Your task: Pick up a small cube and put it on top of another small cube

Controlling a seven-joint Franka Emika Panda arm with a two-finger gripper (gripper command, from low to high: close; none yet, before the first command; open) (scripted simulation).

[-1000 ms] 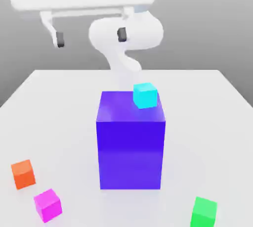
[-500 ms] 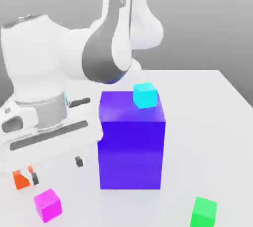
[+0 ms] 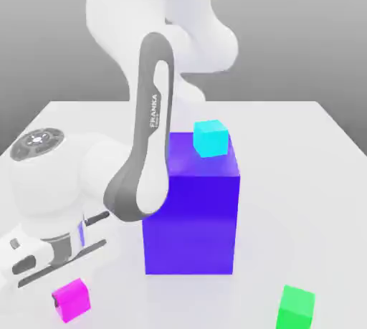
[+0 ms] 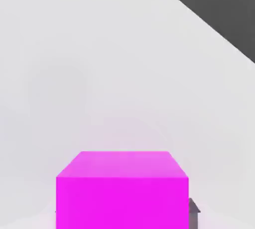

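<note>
Around magenta cube [image 3: 73,302], claw [image 4: 125,213] closed, seemingly gripping

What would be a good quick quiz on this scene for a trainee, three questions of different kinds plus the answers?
1. Multiple choice: In the exterior view, what rests on the large blue-violet block? A) a magenta cube, B) a small cyan cube, C) a green cube.
2. True or false: In the exterior view, the small bright green cube stands to the right of the large block.
3. Fill in the blank: In the hand view, the small cube at the jaws is coloured ____.

Key: 1. B, the small cyan cube. 2. True. 3. Magenta: the small magenta cube.
</note>
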